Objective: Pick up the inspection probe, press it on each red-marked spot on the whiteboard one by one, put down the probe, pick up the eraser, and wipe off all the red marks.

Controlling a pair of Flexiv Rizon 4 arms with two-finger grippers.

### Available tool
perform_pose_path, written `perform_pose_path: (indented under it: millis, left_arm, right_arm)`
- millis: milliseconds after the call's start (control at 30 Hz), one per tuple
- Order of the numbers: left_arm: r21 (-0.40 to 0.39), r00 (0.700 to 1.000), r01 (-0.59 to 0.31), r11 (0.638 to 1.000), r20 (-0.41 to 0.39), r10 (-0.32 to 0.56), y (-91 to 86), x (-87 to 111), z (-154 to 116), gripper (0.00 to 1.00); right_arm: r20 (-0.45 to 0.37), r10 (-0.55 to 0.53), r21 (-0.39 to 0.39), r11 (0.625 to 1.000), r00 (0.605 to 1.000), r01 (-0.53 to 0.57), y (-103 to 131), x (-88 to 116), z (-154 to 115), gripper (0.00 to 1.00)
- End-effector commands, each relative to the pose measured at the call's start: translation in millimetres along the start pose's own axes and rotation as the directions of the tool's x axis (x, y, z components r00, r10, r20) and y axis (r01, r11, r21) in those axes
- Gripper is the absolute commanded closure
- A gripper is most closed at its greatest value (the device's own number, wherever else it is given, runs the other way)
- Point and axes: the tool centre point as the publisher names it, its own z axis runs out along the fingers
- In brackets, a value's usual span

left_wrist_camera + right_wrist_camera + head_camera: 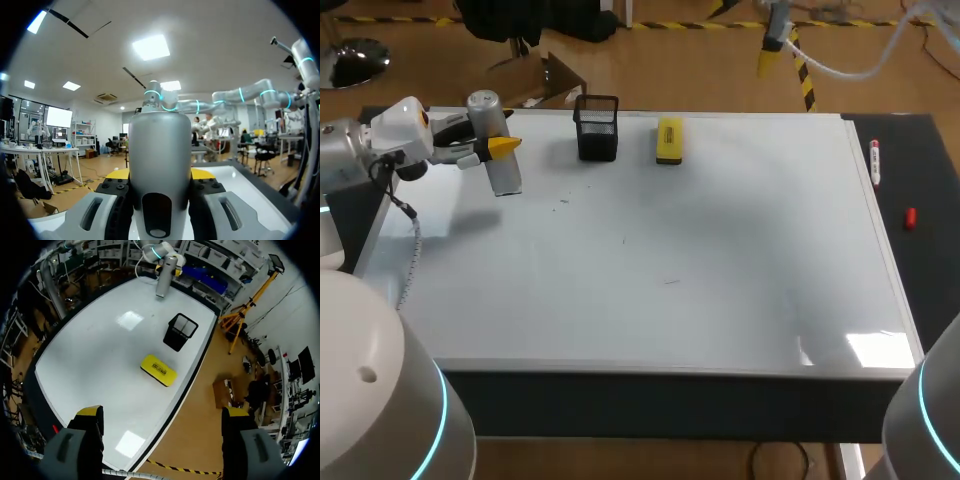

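Head view, query from Operator: where is the inspection probe [506,176]?

Technician: It is a silver cylinder, near upright, over the far left corner of the whiteboard [670,250]. The left pincer [492,148] clamps it around the middle, one finger on each side. Its lower end is clear of the board.

Operator: Verify in the left wrist view.

Technician: Verified. The probe stands between the fingers [92,215], and both press against its body.

Operator: Report the right pincer [162,412].

Technician: Its fingers are spread wide with nothing between them. It hangs above the board's far edge, well apart from the probe.

Operator: List the remaining items.

Technician: The yellow eraser [669,140] lies flat on the board near the far edge. A black mesh holder [597,128] stands just beside it, between eraser and probe. A marker [875,160] lies along the board's right edge. A small red cap [911,218] lies on the dark desk [930,260] beside it.
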Motion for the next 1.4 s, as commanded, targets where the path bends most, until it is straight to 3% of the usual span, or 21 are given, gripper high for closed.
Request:
perform_pose_path:
  millis: [33,333,500,533,1100,1400]
  left_arm:
    - [-0.002,1.000,-0.001,1.000,0.004,0.001,-1.9,1.1,0.3,1.00]
    - [-0.002,1.000,-0.001,1.000,0.004,0.001,-1.9,1.1,0.3,1.00]
    - [-0.002,1.000,-0.001,1.000,0.004,0.001,-1.9,1.1,0.3,1.00]
    - [-0.002,1.000,-0.001,1.000,0.004,0.001,-1.9,1.1,0.3,1.00]
    - [-0.022,1.000,-0.007,1.000,-0.011,0.006,-0.7,7.6,-0.1,1.00]
    - [0.002,0.995,-0.055,0.998,-0.079,0.055,-22.7,-12.4,26.4,1.00]
  right_arm:
    - [0.105,-0.008,-0.082,0.996,0.994,0.016,-8.0,19.8,-0.2,0.00]
    - [0.151,0.052,-0.170,0.985,0.987,-0.026,-14.7,38.9,4.5,0.00]
    - [0.194,0.045,-0.161,0.987,0.980,-0.013,-15.8,47.4,0.8,0.00]
    - [0.162,0.069,-0.172,0.984,0.984,-0.041,-16.6,48.6,0.4,0.00]
    - [0.160,0.058,-0.159,0.987,0.985,-0.032,-17.0,49.7,0.3,0.00]
    - [0.160,0.058,-0.159,0.987,0.985,-0.032,-17.0,49.7,0.3,0.00]
